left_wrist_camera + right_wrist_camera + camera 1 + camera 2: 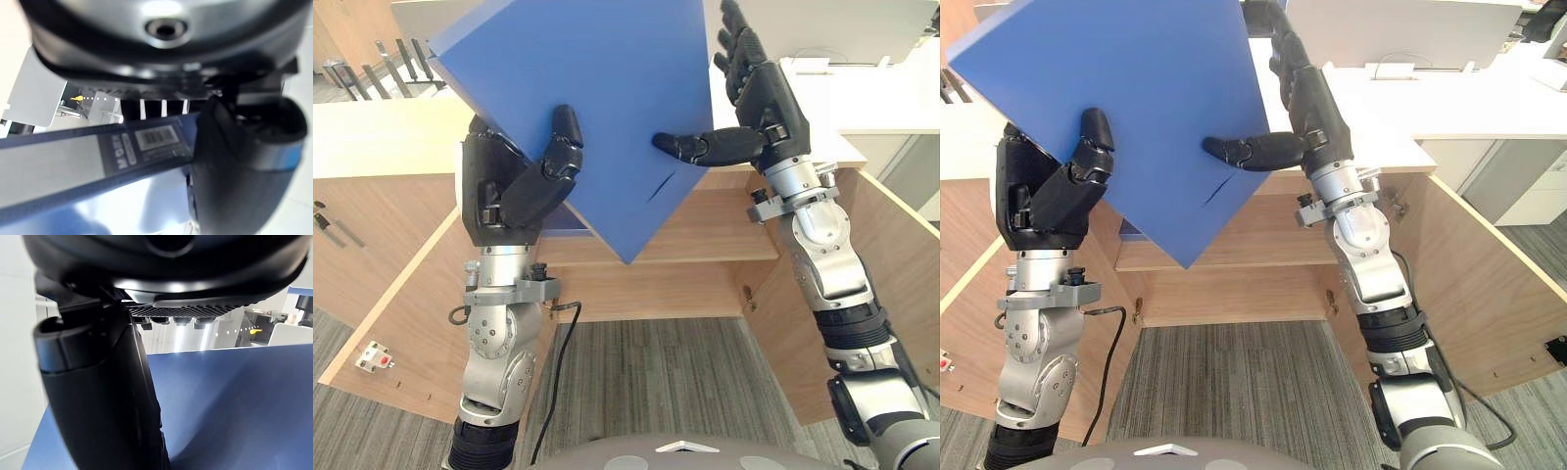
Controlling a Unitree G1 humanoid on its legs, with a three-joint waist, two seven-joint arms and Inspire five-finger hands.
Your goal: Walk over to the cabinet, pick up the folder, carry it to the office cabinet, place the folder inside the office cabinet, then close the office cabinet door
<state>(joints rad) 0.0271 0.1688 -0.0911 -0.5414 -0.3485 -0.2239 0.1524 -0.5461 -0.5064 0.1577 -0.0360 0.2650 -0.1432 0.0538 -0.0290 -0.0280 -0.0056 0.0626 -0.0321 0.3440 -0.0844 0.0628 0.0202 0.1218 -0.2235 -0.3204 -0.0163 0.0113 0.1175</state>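
The blue folder point(607, 88) was held tilted, one corner pointing down, above the open office cabinet point(646, 294) and clear of its shelf. It was gripped by the left hand point(509, 191), whose thumb was curled over the front face. At the opposite edge the right hand point(769, 98) was open, with the thumb laid across the face and the straight fingers apparently set behind it.

The wooden office cabinet point(646, 289) stands with both doors point(401, 323) swung wide. Its inner shelf point(724, 230) spans the middle (a blue item point(563, 220), mostly hidden, sits at its left end). Grey striped carpet point(656, 382) lies beneath.
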